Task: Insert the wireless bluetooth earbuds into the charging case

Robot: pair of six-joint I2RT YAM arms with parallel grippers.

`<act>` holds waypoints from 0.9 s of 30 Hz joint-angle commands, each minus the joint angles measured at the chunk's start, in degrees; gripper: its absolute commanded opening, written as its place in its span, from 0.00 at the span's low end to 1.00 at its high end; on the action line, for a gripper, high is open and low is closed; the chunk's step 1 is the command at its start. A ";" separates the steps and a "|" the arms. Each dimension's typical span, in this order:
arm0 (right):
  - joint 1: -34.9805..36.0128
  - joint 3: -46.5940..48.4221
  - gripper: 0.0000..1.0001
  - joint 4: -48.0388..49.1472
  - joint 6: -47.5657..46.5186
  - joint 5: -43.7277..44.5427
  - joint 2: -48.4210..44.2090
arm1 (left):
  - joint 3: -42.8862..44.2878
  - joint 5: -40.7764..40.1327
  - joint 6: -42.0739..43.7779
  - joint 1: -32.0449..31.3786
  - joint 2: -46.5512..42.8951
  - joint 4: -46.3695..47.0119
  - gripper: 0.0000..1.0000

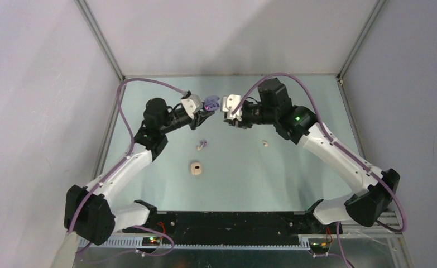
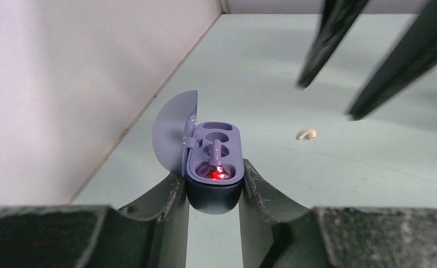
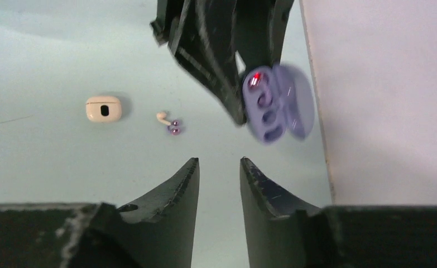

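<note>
while left claw [image 2: 213, 176] pinches an open lilac case [image 2: 219, 139], right claw [image 3: 220, 164] spread, pale green tabletop [image 1: 249, 176], grey walls [image 1: 37, 84]

The left pincer [image 2: 214, 173] hides the sides of the case [image 2: 216, 142]. Ahead, the right pincer [image 2: 327, 101] is blurred, its 2 fingers cut by the top edge.

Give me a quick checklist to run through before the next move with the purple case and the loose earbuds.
1. Purple charging case clamped in left gripper: ok.
2. Lid open: ok.
3. A slot free for a bud: ok, far slot looks empty.
4. Right gripper open and empty: ok.
5. Loose purple earbud clear to grasp: not ok, a cream earbud lies right beside it.
6. Bud by the red light fully seated: cannot tell.
</note>
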 commanded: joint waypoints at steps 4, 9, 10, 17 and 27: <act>-4.07 -5.26 0.54 5.21 17.13 -5.71 1.12 | -0.87 -11.86 -12.88 5.30 -5.24 -0.21 0.00; -4.18 -5.29 0.50 6.45 19.28 -9.43 8.80 | -2.70 -18.36 -18.81 9.47 -10.38 -5.62 0.00; -3.95 -5.23 0.45 6.65 17.06 -9.43 9.74 | -3.38 -18.97 -20.41 10.50 -12.02 -6.84 0.00; 0.02 -4.63 0.24 8.64 2.20 -7.36 18.65 | -6.45 -24.55 -24.75 13.92 -18.79 -10.57 0.00; 5.08 1.76 0.17 3.54 -16.72 -2.83 31.19 | -8.60 -26.49 -27.77 17.69 -24.05 -11.51 0.00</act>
